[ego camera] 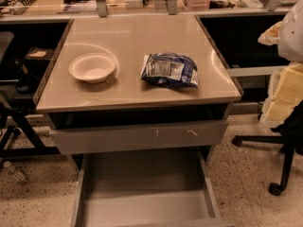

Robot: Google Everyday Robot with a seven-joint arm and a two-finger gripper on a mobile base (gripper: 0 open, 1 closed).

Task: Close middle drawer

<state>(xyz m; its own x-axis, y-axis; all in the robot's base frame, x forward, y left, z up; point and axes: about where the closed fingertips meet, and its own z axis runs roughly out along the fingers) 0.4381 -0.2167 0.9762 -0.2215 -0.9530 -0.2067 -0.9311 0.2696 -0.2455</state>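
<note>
Middle drawer (142,193): nearest, at the bottom of the view, pulled far out under the desk (132,96). Long grey tray exposed; front cut by the lower edge.

Above it: scratched drawer front (137,137), standing slightly proud of the frame.

Desk top: white bowl (93,67) on the left, blue crinkled bag (169,70) to its right, the two apart.

Pincer (271,33): at the right edge, well above desk-top level beyond the desk's right side. It is well apart from the middle drawer, higher and farther back. Open or closed: open.
</note>
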